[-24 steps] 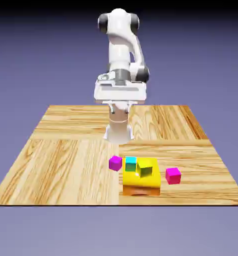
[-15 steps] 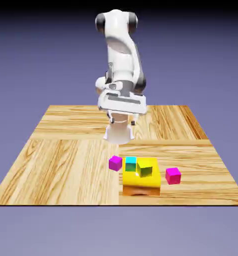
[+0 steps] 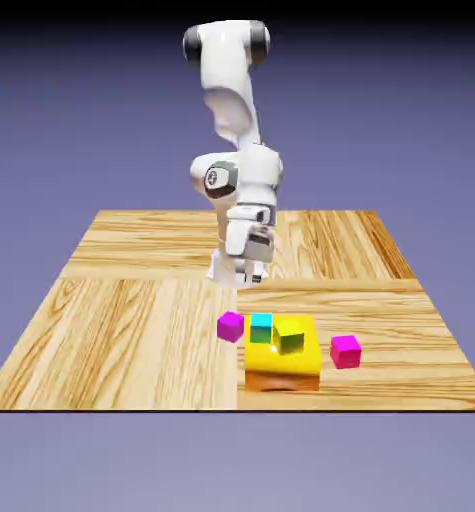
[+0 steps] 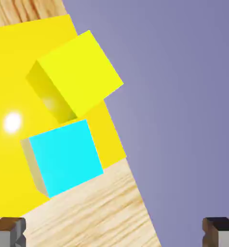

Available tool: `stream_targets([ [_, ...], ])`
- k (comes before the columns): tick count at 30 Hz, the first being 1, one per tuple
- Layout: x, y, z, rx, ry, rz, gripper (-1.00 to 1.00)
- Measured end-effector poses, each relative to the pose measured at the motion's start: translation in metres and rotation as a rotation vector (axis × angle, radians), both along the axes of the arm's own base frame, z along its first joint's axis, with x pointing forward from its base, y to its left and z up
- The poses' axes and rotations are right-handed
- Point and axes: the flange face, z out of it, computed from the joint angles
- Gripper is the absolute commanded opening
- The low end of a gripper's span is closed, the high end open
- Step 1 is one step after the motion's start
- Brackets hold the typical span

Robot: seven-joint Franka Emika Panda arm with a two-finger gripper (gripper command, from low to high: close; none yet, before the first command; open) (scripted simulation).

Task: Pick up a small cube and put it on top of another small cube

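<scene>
The small violet-magenta cube (image 3: 230, 325) rests on the wooden table, just to the exterior view's left of the small cyan-teal cube (image 3: 261, 327). My gripper (image 3: 253, 272) hangs above the table, behind both cubes and apart from them. In the hand view the teal cube (image 4: 63, 157) shows its bright cyan top. My gripper (image 4: 114, 234) is open there, its two grey fingertips (image 4: 7, 231) far apart at the bottom corners with nothing between them. The violet cube is out of the hand view.
A big yellow block (image 3: 281, 362) sits right under the teal cube, with an olive-green yellow-topped cube (image 3: 290, 335) also on top. A hot-pink cube (image 3: 345, 351) lies to the exterior view's right. The table's front edge (image 3: 231, 408) is close.
The hand has rolled from broadside to nearly edge-on and come lower and forward. The upper arm leans more. No cube has moved.
</scene>
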Motion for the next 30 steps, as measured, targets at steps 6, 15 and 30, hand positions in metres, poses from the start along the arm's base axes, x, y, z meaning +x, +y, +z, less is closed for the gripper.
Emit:
stream_targets([
  [6,-0.024,0.001,-0.035,-0.171,0.086,0.264,0.0],
  [15,-0.066,-0.005,-0.082,-0.405,0.204,0.679,0.0],
  [30,-0.106,-0.024,-0.133,-0.631,0.309,1.108,0.0],
])
